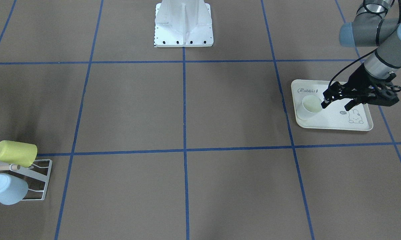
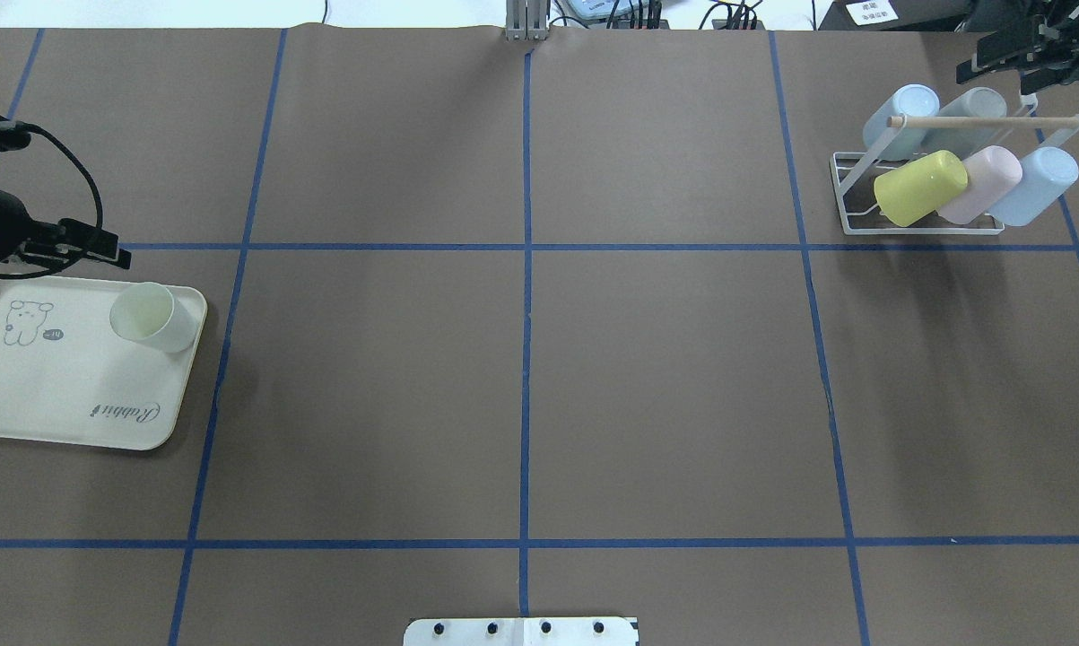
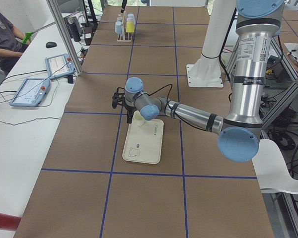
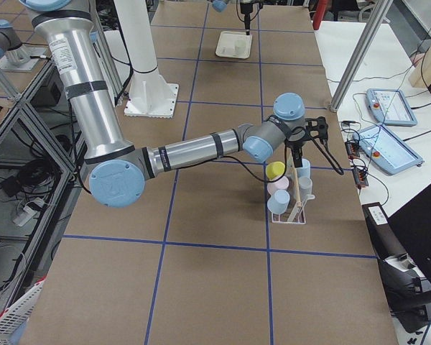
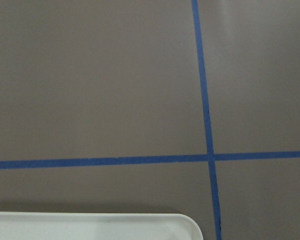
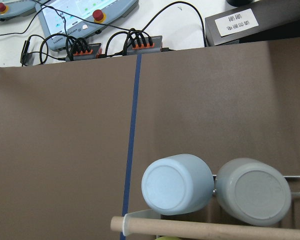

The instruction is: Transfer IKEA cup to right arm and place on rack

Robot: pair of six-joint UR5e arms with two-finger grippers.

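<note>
Left gripper [image 1: 336, 105], jaws spread, near IKEA cup [image 1: 309, 107] (upright) on tray [image 1: 333, 120].

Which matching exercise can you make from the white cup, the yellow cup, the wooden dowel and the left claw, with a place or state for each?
1 white cup
2 yellow cup
3 wooden dowel
4 left claw

a open, beside the white cup
b across the top of the rack
c upright on the rabbit tray
d tilted on the rack

Pairs: 1-c, 2-d, 3-b, 4-a

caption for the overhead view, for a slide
Left gripper open near the white cup on the tray; five cups on the rack.
</note>
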